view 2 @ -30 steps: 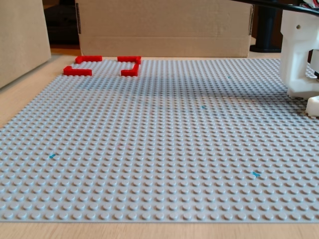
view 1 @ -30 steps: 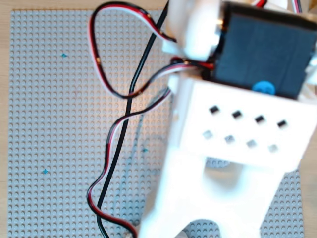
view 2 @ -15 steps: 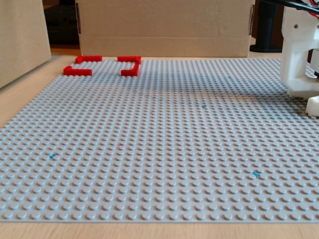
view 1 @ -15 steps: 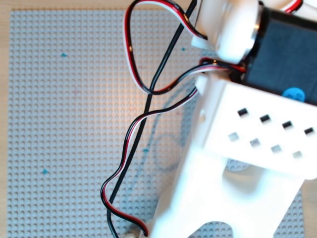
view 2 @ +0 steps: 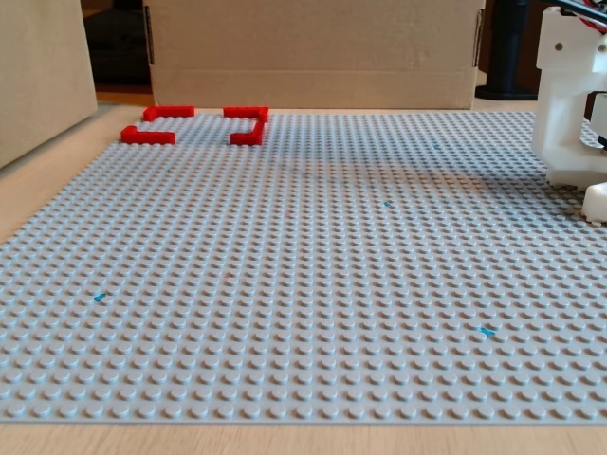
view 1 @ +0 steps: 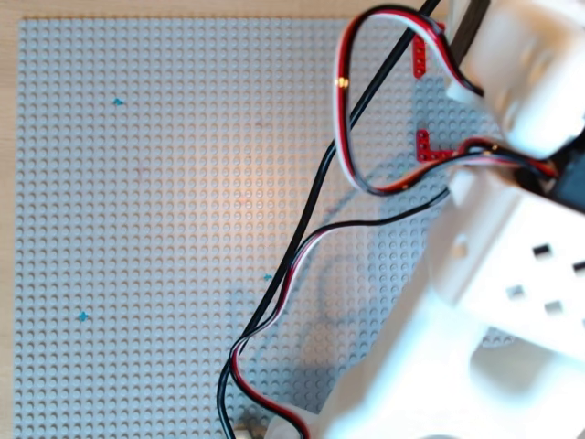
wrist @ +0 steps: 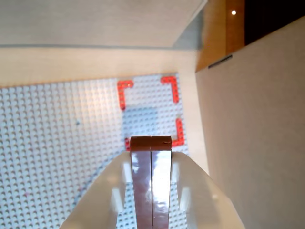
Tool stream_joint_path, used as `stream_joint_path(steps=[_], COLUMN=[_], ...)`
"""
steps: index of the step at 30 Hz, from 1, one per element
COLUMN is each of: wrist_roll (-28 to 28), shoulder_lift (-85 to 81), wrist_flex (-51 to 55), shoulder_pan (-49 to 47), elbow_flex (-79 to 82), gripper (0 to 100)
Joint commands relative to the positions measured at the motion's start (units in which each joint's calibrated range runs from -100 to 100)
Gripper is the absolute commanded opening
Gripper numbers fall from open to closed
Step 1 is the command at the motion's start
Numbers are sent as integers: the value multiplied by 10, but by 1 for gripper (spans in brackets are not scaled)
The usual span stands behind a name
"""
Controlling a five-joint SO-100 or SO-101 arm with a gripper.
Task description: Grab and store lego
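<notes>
- In the wrist view, the gripper (wrist: 151, 191) has its two reddish-brown fingers, on white mounts, shut against each other, with no lego between them.
- The fingers' near ends are cut off by the bottom edge of the wrist view, and their glossy faces show a seam down the middle, where they meet.
- Below and beyond the closed, empty fingers, four red corner pieces (wrist: 125, 90) mark out a square on the grey baseplate (wrist: 47, 133); the fingertips overlap the near side of that square in the wrist view, and the nearest left corner piece is mostly hidden behind them.
- A cardboard wall (wrist: 252, 133) fills the right side of the wrist view.
- In the overhead view, the blurred white arm (view 1: 484, 302) and its looping cables (view 1: 347, 137) cover the right side of the baseplate; only parts of two corner pieces show, and of the gripper only a brown finger can be made out, at the top edge.
- In the fixed view, only a white slab of the arm shows at the right edge; the corner pieces sit at the plate's far left, before a cardboard box (view 2: 313, 52).
</notes>
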Motion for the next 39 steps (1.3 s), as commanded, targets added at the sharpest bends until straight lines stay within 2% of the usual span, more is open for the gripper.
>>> stream_joint_path(steps=[1, 27, 39], wrist_roll=[6, 24, 43], shoulder_lift=[23, 66, 150], wrist_flex=[-29, -118, -164], shoulder_pan=[9, 14, 12], elbow_flex=[-25, -18, -22], gripper=[2, 2, 2])
